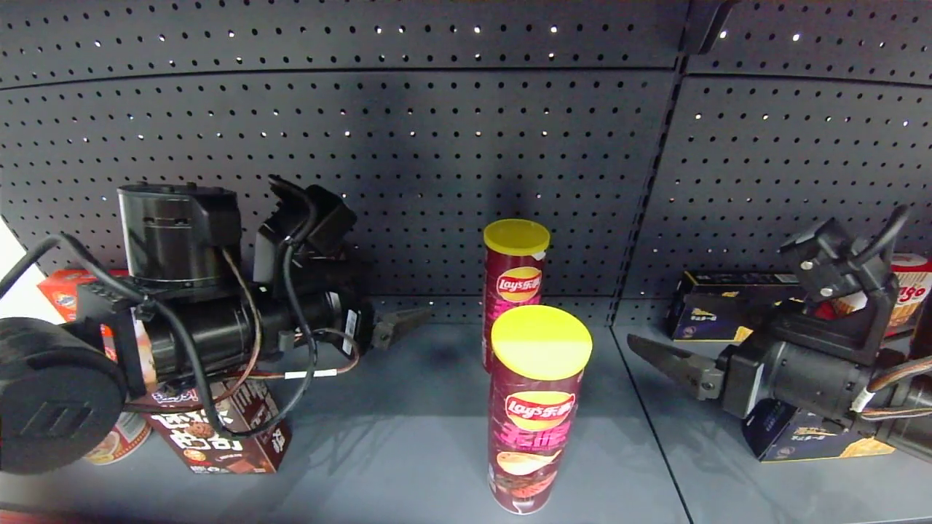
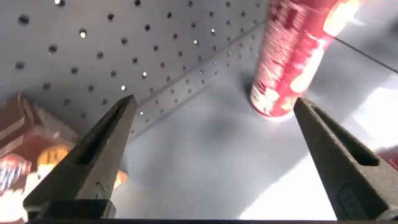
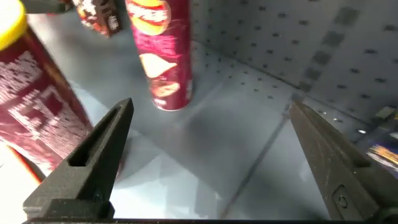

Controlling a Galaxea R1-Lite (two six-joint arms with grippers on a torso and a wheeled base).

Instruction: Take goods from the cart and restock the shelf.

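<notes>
Two crisp cans stand upright on the shelf [image 1: 408,437], the front can [image 1: 537,422] and the rear can [image 1: 514,284], both between the two sets of fingers. The left gripper [image 2: 214,101] has its fingers spread wide and empty, tips toward the rear can. The right gripper [image 3: 210,104] is likewise spread, holding nothing.

Shop, pegboard shelf [image 1: 408,407], chip cans [image 1: 535,429]

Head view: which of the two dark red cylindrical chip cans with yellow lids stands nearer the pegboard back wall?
The rear can, whose lower part is hidden behind the other; the front can stands closer to the front edge of the shelf.
</notes>
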